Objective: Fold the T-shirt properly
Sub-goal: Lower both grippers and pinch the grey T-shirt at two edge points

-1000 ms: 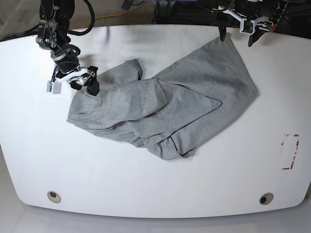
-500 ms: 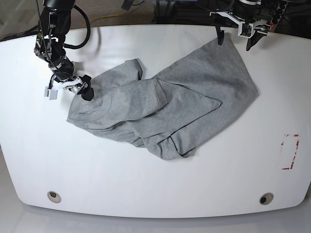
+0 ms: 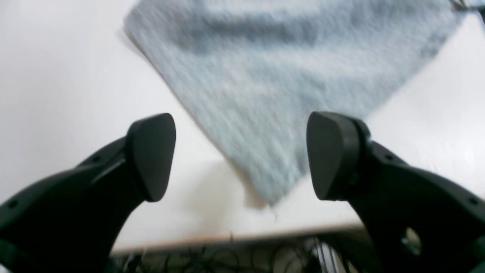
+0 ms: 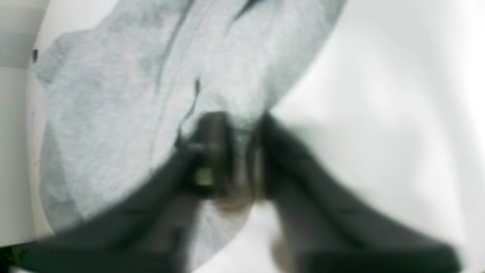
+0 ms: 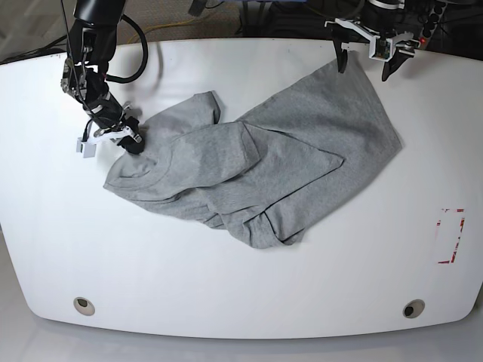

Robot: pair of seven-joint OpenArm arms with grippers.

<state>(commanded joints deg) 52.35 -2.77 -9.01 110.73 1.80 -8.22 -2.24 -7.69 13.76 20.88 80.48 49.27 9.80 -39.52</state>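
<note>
- T-shirt (image 5: 256, 170) is spread crumpled across the white counter (image 5: 241, 286).
- Its left edge is pinched in the closed right claw (image 5: 130, 141).
- Its far corner is flanked by the open left claw (image 3: 242, 159).

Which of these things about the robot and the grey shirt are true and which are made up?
1. The T-shirt lies crumpled on the white table. True.
2. The left gripper is squeezed shut on the cloth. False: its fingers stand wide apart, with a corner of the shirt between them, at the far table edge.
3. The right gripper is at the shirt's edge. True; the right wrist view shows its fingers close together with grey cloth between them.
4. The shirt is folded into a neat square. False: it is bunched, with layers lying unevenly over each other.
5. A red-marked patch sits under the shirt. False: it lies well apart from it, near the table's edge.
</note>
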